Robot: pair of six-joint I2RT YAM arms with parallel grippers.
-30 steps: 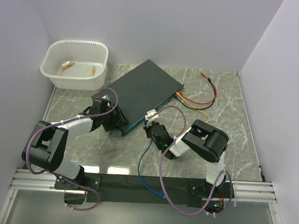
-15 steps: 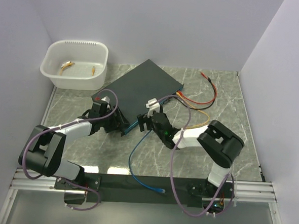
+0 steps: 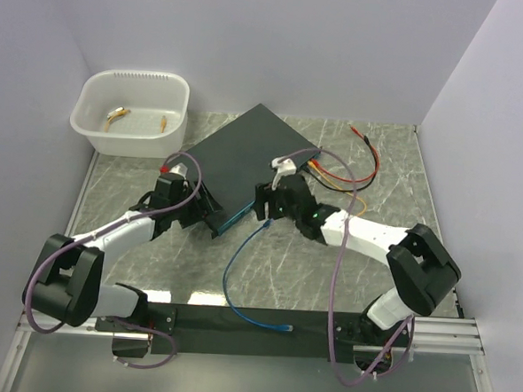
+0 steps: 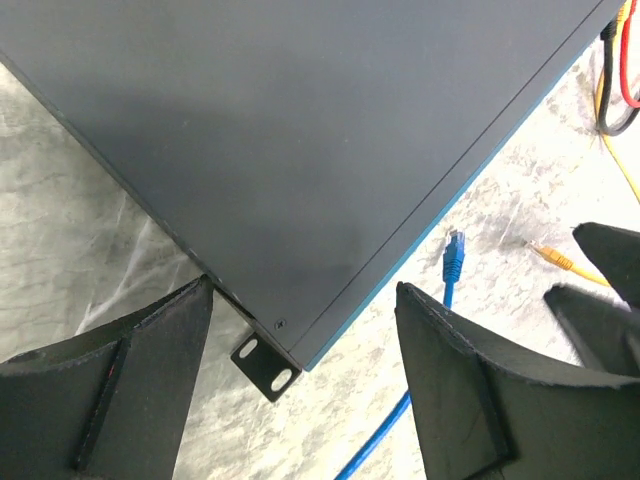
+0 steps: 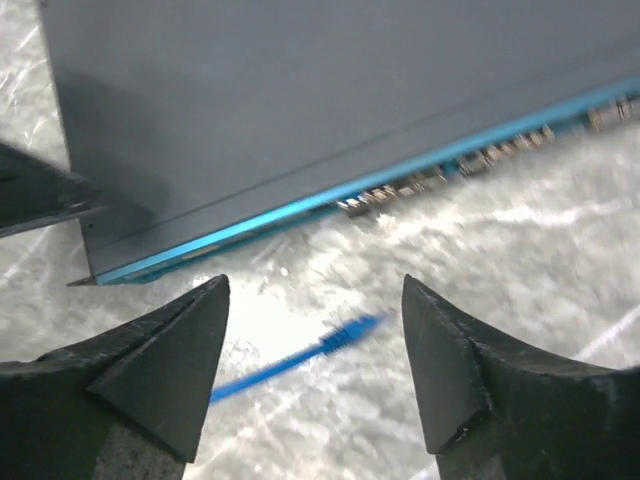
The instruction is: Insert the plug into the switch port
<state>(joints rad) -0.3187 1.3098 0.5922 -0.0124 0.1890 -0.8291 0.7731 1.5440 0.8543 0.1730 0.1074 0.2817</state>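
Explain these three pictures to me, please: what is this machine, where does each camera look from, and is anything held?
These are two robot arms bolted at the near edge of a table. The overhead picture looks down from behind them: left arm on the left, right arm on the right. The other two come from wrist cameras, so the dark wedges at the bottom are each gripper's own fingers. On the table lie a black network switch with a teal face and a row of ports, a white tub at the far left, and a blue cable whose plug lies loose before the ports. The left gripper is open at the switch's near corner; the right gripper is open above the plug. Nothing is held.
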